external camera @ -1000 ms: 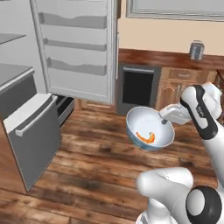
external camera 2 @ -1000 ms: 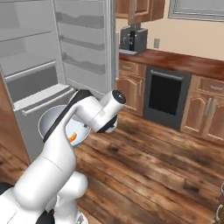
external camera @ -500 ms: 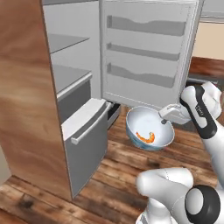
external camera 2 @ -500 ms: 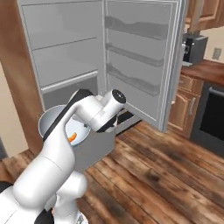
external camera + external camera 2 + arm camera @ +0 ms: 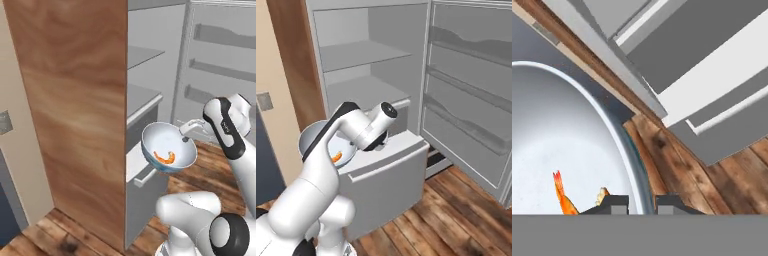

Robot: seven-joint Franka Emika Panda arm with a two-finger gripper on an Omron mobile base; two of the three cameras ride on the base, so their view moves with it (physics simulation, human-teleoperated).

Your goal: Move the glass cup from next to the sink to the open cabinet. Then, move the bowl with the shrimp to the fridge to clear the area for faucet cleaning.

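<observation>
Two-finger gripper w/ jaws nipped on rim of round white bowl w/ blue underside, one dark tip inside, one outside. Orange shrimp lies in bowl bottom. Bowl held in air, tilted, just in front of tall pale grey fridge w/ brown wood side panel; fridge door swung open, lower grey drawer pulled out over dark wood plank floor

Shrimp in the bowl, bowl before the open fridge, above its drawer.
</observation>
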